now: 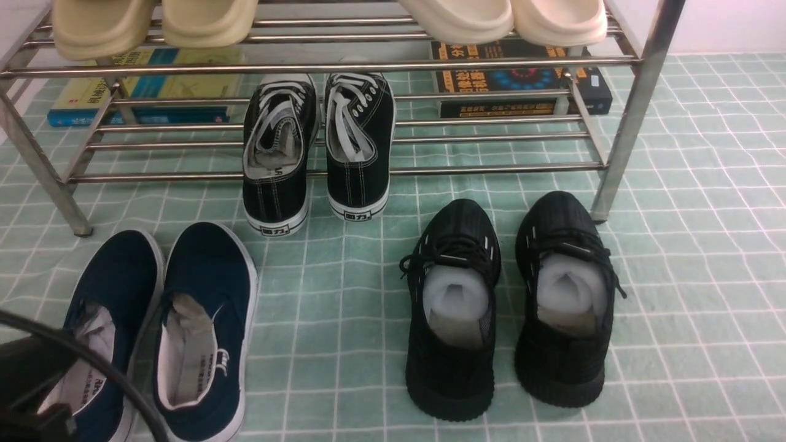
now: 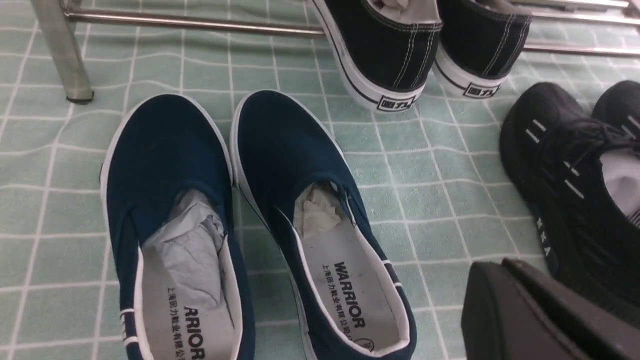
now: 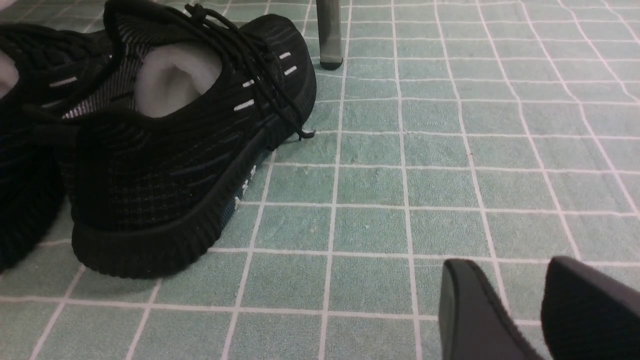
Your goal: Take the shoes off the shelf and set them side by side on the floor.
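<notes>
Both navy slip-on shoes (image 1: 209, 276) stand side by side on the pale green floor (image 1: 331, 294), left of centre, toes toward the chrome shelf (image 1: 344, 66). In the left wrist view the shoes (image 2: 285, 150) show grey lining printed "WARRIOR". My left gripper (image 2: 500, 267) hovers over the left shoe's heel, its fingers pressed together with nothing between them. The front view shows only a dark arm and cable (image 1: 37, 380) over the left shoe's heel. My right gripper (image 3: 507, 270) is open and empty over bare floor, to the right of the black knit sneakers.
Black canvas sneakers with white laces (image 1: 316, 147) sit on the shelf's lower tier, heels overhanging. A pair of black knit sneakers (image 1: 509, 307) stands on the floor at centre right. Beige slippers (image 1: 153, 21) rest on the top tier. Books (image 1: 522, 80) lie behind the shelf.
</notes>
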